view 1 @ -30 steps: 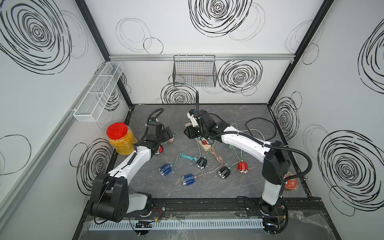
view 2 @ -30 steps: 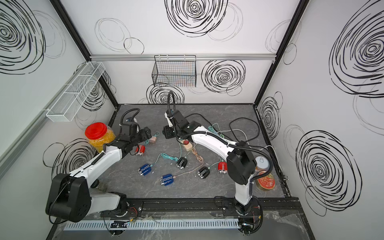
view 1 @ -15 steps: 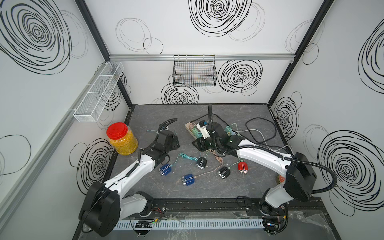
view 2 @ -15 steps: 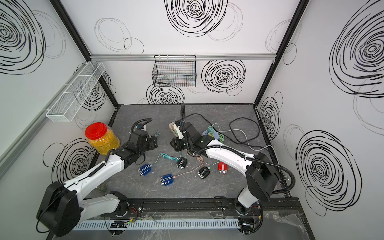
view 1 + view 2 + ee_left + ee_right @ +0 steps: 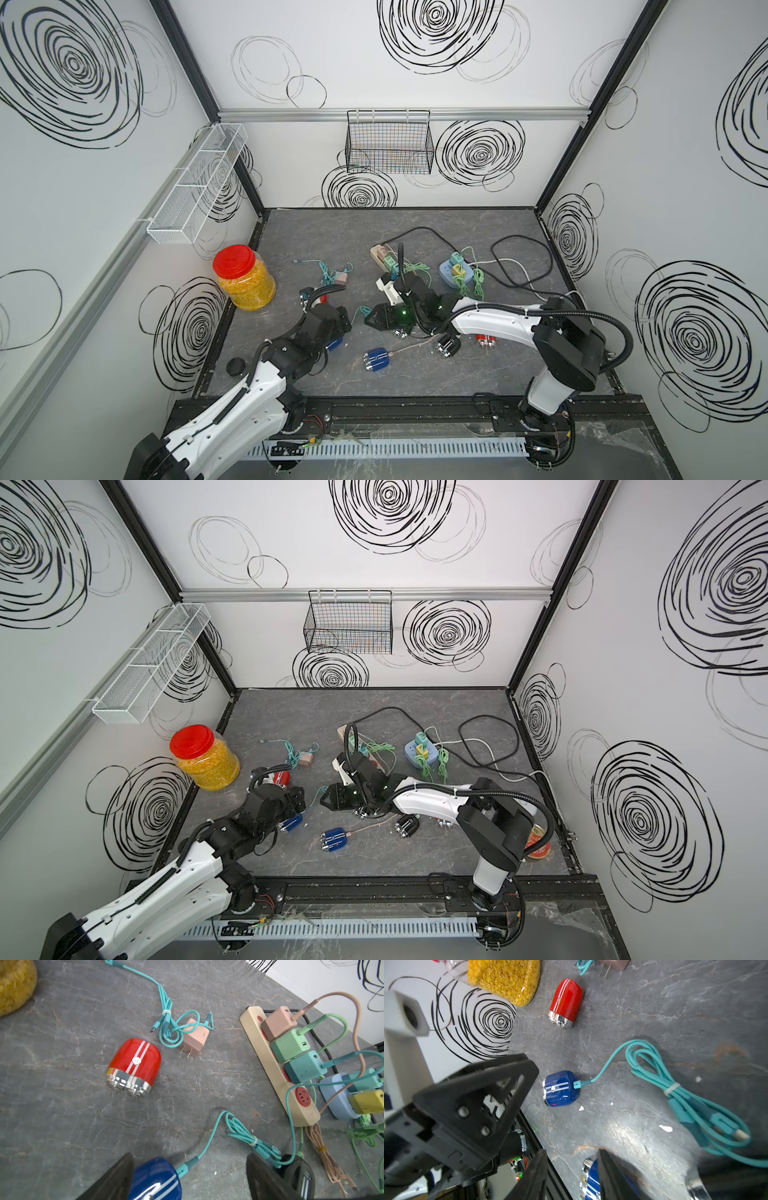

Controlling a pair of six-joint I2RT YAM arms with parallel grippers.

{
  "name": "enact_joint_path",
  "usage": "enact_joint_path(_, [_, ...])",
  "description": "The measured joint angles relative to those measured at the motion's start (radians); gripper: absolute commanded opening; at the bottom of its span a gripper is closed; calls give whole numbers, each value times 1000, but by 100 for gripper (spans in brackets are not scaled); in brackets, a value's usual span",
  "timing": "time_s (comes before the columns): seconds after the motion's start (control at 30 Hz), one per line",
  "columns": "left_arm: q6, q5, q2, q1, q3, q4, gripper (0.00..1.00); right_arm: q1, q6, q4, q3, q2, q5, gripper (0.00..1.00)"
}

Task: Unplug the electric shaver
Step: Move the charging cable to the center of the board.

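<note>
A blue electric shaver point(image 5: 154, 1180) lies on the grey tabletop with a teal cable plug point(image 5: 187, 1164) in its end. My left gripper point(image 5: 189, 1156) stands open over it, one finger point(image 5: 116, 1178) beside its body. In both top views the left gripper point(image 5: 343, 322) point(image 5: 299, 802) covers most of this shaver point(image 5: 334, 344). In the right wrist view the same shaver point(image 5: 560, 1088) and plug point(image 5: 581, 1084) lie ahead of my right gripper point(image 5: 572, 1152). It is open with nothing between its fingers and points left point(image 5: 368, 322). A second blue shaver point(image 5: 589, 1180) sits behind one finger.
A red shaver point(image 5: 134, 1066), a loose pink charger point(image 5: 194, 1038) and a jar of yellow grains point(image 5: 245, 276) lie to the left. A beige power strip point(image 5: 276, 1068) full of chargers, a blue socket point(image 5: 455, 272), a black shaver point(image 5: 446, 344) and cables crowd the middle.
Both arms have pulled toward the front. The left moved from the red shaver to over the blue one. The right left the power strip and now points left at it.
</note>
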Motion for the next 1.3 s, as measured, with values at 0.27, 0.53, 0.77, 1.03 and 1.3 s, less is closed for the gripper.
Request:
enact_joint_path(0.27, [-179,-140,-109,-130,-76,-79,90,31,91,87,56,182,-68,40])
enact_joint_path(0.53, [-212,-189,-115,-136,-127,-91,92,38,139,111,171,320,-94,39])
enact_joint_path(0.77, [-179,-220,-134,-131,-127,-92,95,38,169,113,210,373,-93,36])
enact_joint_path(1.03, [-98,-184,-87,-53,-148,-10,95,23,197,114,222,409,-89,36])
enact_joint_path(1.3, [-34,-142,-87,-29,-151,31,95,-17,207,105,307,459,-82,30])
